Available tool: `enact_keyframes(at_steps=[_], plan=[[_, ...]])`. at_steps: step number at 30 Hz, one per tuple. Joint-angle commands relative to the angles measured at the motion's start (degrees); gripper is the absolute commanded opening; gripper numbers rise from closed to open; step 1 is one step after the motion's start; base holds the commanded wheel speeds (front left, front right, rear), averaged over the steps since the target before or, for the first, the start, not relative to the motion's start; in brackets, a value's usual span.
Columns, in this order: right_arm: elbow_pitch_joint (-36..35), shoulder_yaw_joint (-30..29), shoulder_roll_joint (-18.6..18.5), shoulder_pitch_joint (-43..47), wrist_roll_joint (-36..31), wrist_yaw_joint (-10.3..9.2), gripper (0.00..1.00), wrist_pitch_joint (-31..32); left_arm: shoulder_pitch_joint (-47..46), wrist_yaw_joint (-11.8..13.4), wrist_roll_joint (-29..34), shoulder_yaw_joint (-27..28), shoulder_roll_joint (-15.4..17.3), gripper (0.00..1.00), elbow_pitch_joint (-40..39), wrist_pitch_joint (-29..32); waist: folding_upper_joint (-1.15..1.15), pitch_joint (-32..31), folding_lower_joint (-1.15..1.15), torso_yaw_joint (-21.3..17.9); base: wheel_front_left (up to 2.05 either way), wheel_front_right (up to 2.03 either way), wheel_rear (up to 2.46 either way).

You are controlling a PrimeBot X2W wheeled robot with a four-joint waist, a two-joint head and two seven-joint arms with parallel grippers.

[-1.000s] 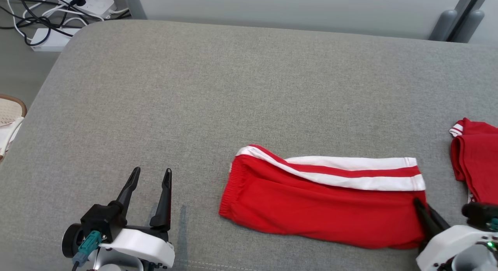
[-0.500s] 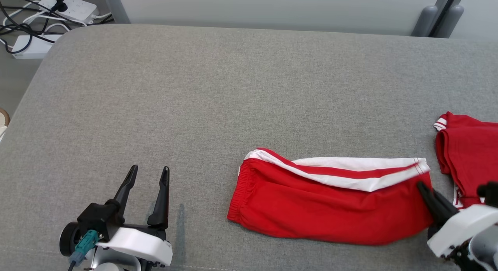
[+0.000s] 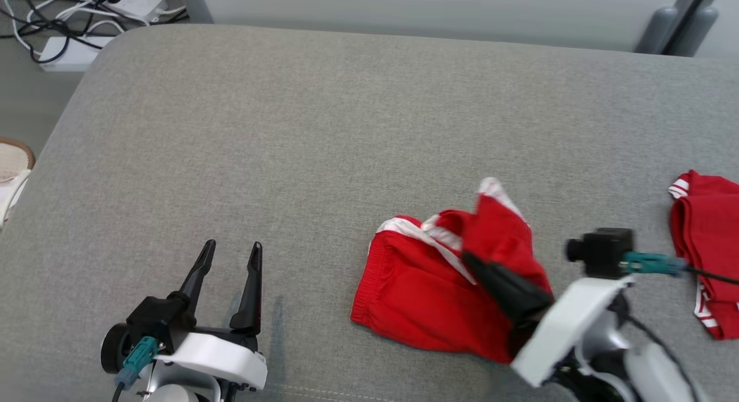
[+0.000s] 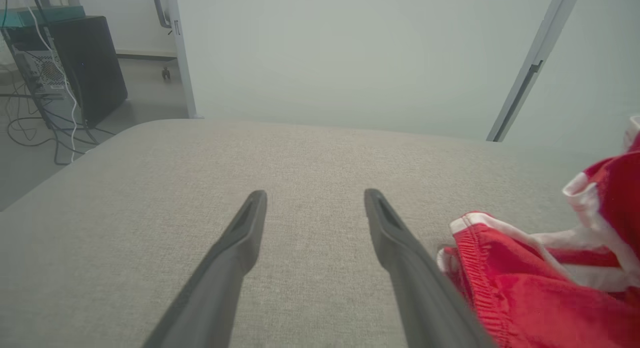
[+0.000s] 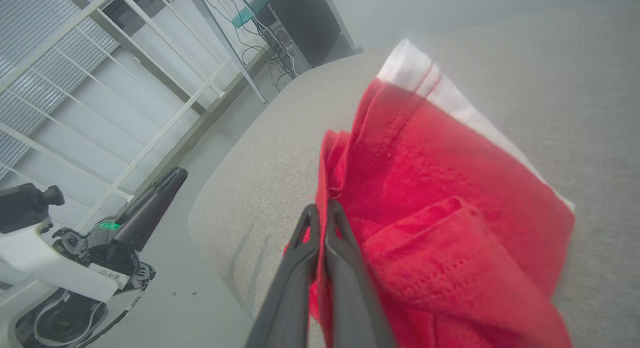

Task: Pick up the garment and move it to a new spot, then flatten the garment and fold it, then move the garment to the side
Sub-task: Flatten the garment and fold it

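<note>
Pinching the lifted right end of the red soft-cloth shorts with white side stripes (image 3: 415, 298) in the pressed-together right gripper (image 3: 470, 260), right of centre on the grey upholstered surface (image 3: 346, 130), long axis leftward, waistband end facing the spread, empty left gripper (image 3: 232, 252)

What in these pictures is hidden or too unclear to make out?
- Head view: the other red garment is cut off by the right edge.
- Head view: the right gripper and the raised fold cover part of the red shorts.
- Right wrist view: the shorts are blurred; how many layers are pinched is untellable.
- Left wrist view: the edge cuts off the shorts beside the left gripper.
</note>
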Motion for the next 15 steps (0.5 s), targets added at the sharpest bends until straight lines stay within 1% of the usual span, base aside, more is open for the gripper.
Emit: enact_keyframes(at_steps=[1,6,7,8,11,12,13,14,15], plan=[[-0.6,2.3,0.7,-2.5,-1.3,0.0,0.0,0.1,-3.4,-0.4,0.4,2.3,0.5,1.0,-1.0,-0.6,0.0,0.5,0.0,0.6,0.0,0.0,0.0],[6.4,7.6,4.3,-6.6,-3.9,0.0,0.0,-2.7,-4.2,-1.2,1.0,2.0,-0.7,1.0,-0.3,-0.6,0.0,1.4,0.0,2.0,0.0,0.0,0.0],[8.1,8.4,4.6,-7.6,-5.1,0.0,0.0,-3.7,-4.4,-1.4,1.1,1.9,-1.0,1.0,-0.2,-0.6,0.0,1.6,0.0,2.3,0.0,0.0,0.0],[11.7,9.9,5.7,-8.7,-4.7,0.0,0.0,-4.8,-4.8,-1.8,1.4,1.9,-1.4,1.0,0.0,-0.6,0.0,2.2,0.0,2.8,0.0,0.0,0.0],[16.7,12.3,6.7,-10.6,-5.3,0.0,0.0,-6.9,-5.2,-2.2,1.9,1.9,-1.9,1.0,0.5,-0.6,0.0,2.6,0.0,3.3,0.0,0.0,0.0],[18.1,13.2,7.0,-11.2,-5.1,0.0,0.16,-7.6,-5.2,-2.3,1.9,2.0,-2.0,1.0,0.7,-0.6,0.0,2.8,0.0,3.3,0.0,0.0,0.0],[19.2,13.9,7.3,-11.7,-4.5,0.0,0.49,-8.4,-5.3,-2.4,2.0,2.1,-2.2,1.0,0.8,-0.6,0.0,2.9,0.0,3.4,0.0,0.0,0.0],[20.3,14.7,7.5,-12.0,-3.8,0.0,1.0,-8.8,-5.4,-2.5,2.1,2.1,-2.3,1.0,0.9,-0.6,0.0,3.0,0.0,3.4,0.0,0.0,0.0],[21.1,15.3,7.6,-12.5,-3.4,0.0,1.0,-9.3,-5.4,-2.6,2.2,2.2,-2.4,1.0,1.0,-0.6,0.0,3.1,0.0,3.4,0.0,0.0,0.0]])
